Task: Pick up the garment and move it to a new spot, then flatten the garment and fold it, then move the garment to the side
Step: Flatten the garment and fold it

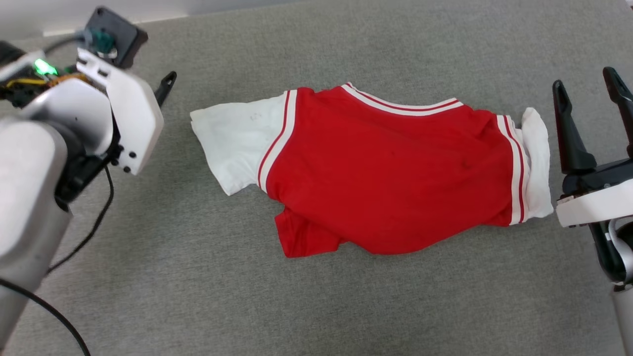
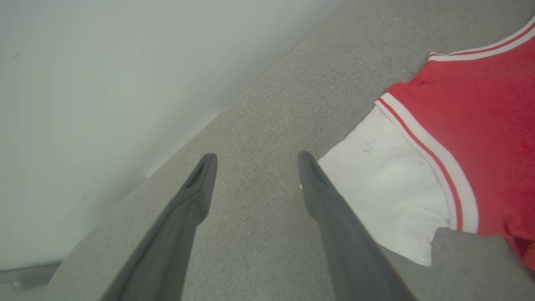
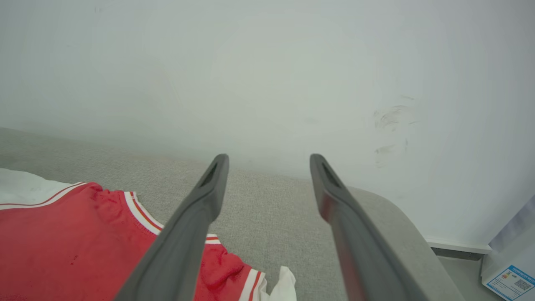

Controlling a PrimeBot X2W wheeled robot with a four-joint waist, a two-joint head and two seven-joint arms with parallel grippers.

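Garment (image 1: 385, 173) mid-frame in head view, lying on grey counter (image 1: 346, 306), red flap (image 1: 301, 240) sticking out at lower left. Left jaws and right jaws spread wide, empty, flanking its ends. Risk: pinch catches single layer, fold drags open; sideways move overshoots counter edge. Left wrist view shows finger (image 2: 334, 209) at white sleeve (image 2: 388, 196) edge, contact unclear; head view shows it clear of the sleeve. Right wrist view adds counter's rounded corner (image 3: 397, 221).

Grey mat (image 1: 346, 306), white wall (image 3: 267, 62)
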